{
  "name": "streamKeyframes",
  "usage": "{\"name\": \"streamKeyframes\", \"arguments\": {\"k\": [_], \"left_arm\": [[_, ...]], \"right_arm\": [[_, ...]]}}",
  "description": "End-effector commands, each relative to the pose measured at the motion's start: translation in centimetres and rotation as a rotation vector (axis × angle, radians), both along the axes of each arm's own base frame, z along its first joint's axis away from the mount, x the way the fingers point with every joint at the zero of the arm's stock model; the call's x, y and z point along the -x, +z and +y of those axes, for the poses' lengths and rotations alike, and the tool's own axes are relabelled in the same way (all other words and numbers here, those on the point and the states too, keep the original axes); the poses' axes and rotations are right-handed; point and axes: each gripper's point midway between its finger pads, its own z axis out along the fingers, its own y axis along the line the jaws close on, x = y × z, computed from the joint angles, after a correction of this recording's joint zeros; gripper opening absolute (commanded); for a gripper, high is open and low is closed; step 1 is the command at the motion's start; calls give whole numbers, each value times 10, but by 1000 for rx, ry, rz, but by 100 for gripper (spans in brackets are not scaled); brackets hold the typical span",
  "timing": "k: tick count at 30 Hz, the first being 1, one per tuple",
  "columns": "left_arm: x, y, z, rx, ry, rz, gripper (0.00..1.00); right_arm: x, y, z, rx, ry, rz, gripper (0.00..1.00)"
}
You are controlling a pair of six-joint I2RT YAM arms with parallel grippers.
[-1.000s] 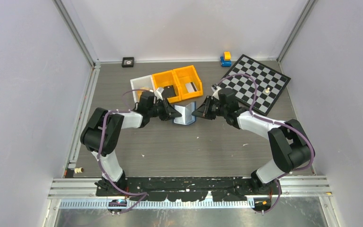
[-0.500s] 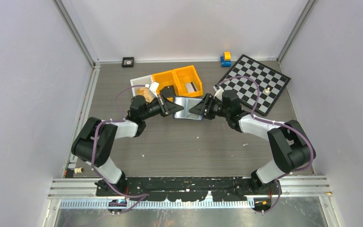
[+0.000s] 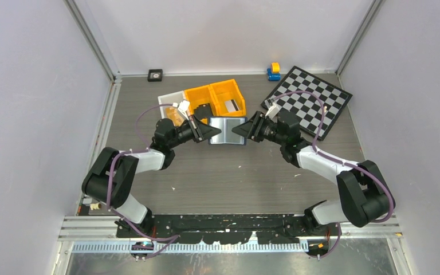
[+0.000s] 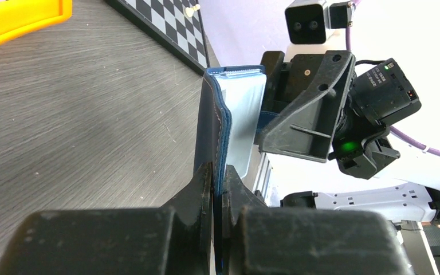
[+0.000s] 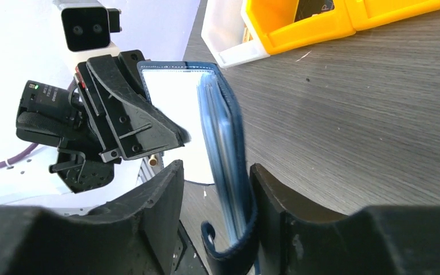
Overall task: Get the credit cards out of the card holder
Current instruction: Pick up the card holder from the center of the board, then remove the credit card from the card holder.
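The navy card holder point(image 3: 227, 130) hangs spread open above the table between my two grippers, its pale blue-grey inside facing up. My left gripper point(image 3: 211, 132) is shut on its left edge; the left wrist view shows the navy leather point(image 4: 213, 114) pinched between the jaws point(image 4: 217, 172). My right gripper point(image 5: 215, 172) is open around the right flap point(image 5: 229, 137). That flap leans on one finger point(image 5: 275, 195), with a gap to the other. The credit cards are hidden; only layered pocket edges show.
Behind the holder stand two orange bins point(image 3: 224, 91) and a white bin point(image 3: 169, 100), each holding small flat items. A chessboard point(image 3: 312, 100) lies at the back right. A blue and yellow block point(image 3: 274, 71) and a small black square point(image 3: 155, 75) sit by the back wall.
The holder went from folded and low to spread flat and higher up. My right gripper's jaws opened off the flap. My left gripper closed tight on the left edge.
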Motion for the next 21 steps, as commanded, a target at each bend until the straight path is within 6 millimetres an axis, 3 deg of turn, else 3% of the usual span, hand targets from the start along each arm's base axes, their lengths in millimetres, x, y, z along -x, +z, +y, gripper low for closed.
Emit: {"name": "streamKeyframes", "arguments": {"k": [1,3,6,9,11,13,18,21], "left_arm": [[-2,29,5,22,29,-118,0],[-2,28,5,24,26,-112,0],[-3,26,4,25,26,-105,0],[-7,20,6,13,37,-79,0],[-11,12,8,0,55,-46,0],[-14,9,11,6,65,-31,0],[-15,9,13,18,68,-27,0],[-16,6,15,14,72,-18,0]], "right_arm": [[-3,18,-3,-12,-22,-76,46],[-4,17,-3,-11,-16,-71,39],[-4,17,-2,-12,-12,-68,38],[-3,18,-2,-15,-8,-72,59],[-2,19,-2,-16,-14,-75,63],[-2,20,-3,-16,-15,-77,60],[-3,18,0,-22,-2,-66,43],[-2,19,1,-26,4,-68,43]]}}
